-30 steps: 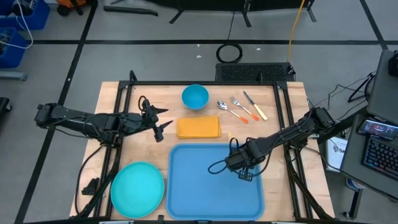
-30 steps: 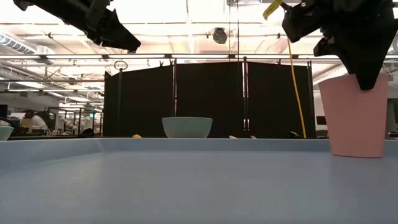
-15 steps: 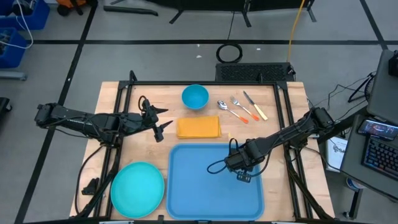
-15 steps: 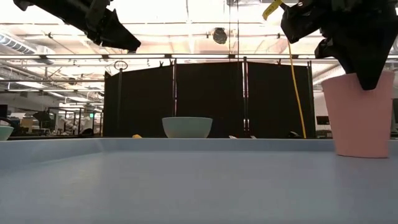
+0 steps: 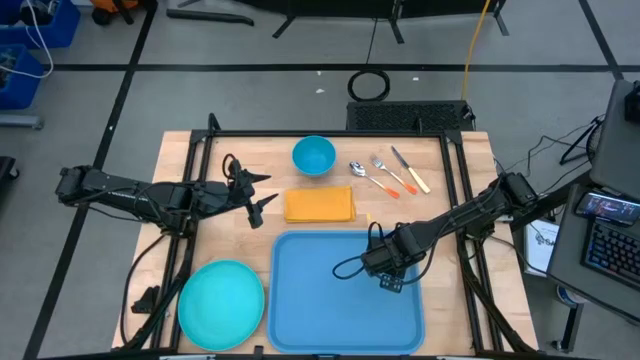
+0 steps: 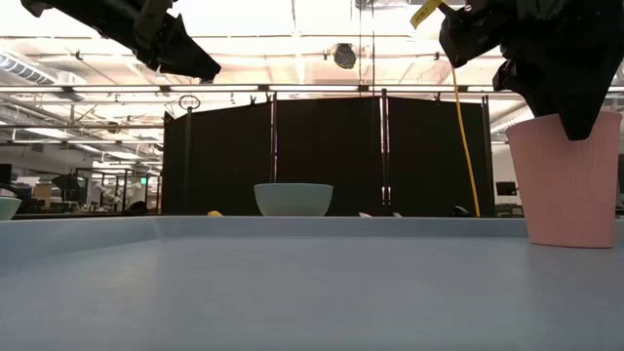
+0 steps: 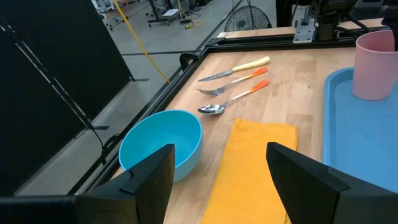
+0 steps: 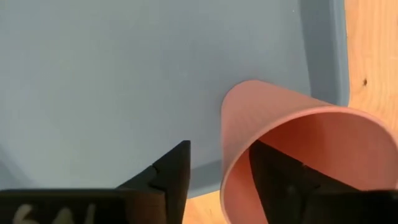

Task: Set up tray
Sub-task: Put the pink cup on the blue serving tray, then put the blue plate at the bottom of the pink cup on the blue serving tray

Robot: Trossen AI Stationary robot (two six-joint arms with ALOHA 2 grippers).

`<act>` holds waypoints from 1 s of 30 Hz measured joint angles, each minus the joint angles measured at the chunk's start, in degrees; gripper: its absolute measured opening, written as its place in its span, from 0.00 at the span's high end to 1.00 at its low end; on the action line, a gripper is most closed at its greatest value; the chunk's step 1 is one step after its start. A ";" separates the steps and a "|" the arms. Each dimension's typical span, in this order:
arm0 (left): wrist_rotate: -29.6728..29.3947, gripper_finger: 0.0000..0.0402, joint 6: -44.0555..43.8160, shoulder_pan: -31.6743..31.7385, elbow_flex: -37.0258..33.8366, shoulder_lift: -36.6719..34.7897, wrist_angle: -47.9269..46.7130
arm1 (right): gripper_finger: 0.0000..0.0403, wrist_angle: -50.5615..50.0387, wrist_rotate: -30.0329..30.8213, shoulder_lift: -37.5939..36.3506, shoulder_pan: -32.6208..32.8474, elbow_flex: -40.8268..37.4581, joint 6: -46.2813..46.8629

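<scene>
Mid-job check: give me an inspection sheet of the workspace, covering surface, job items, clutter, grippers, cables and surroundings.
Surface: wooden table in a black frame.
Job's things: blue tray at the near edge; pink cup upright on it.
Clutter: teal plate left of the tray; orange napkin, blue bowl, spoon, fork and knife beyond it.
Grippers: right gripper open, one finger inside the cup's rim, one outside; left gripper open, empty, above bare table.
Cables: black loops along both arms; yellow cable hanging behind.
Surroundings: black screens, open workshop.

Blue tray point(image 5: 335, 310), pink cup point(image 8: 292, 162)
</scene>
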 joint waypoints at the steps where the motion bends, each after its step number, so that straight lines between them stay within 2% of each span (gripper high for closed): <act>1: 0.00 0.36 0.02 -0.01 0.00 0.00 0.00 | 0.60 -0.04 -0.03 0.00 0.00 0.00 0.00; 7: 0.00 0.36 0.00 -0.01 0.00 0.00 0.00 | 0.56 -0.71 -0.13 -0.94 -0.05 0.00 0.01; 13: -0.02 0.36 0.01 -0.01 0.00 0.00 0.01 | 0.56 -0.44 0.18 -5.42 -1.10 0.00 0.98; 19: -0.02 0.36 0.01 0.01 0.00 0.00 0.02 | 0.56 2.90 4.22 -10.54 -1.16 0.00 0.45; 26: -0.04 0.36 0.02 0.00 0.00 0.00 0.16 | 0.56 13.79 11.88 -14.54 -1.42 0.04 -4.22; 30: -0.04 0.36 0.02 0.01 0.00 0.00 0.26 | 0.56 23.95 13.29 -14.91 -2.72 0.04 -10.58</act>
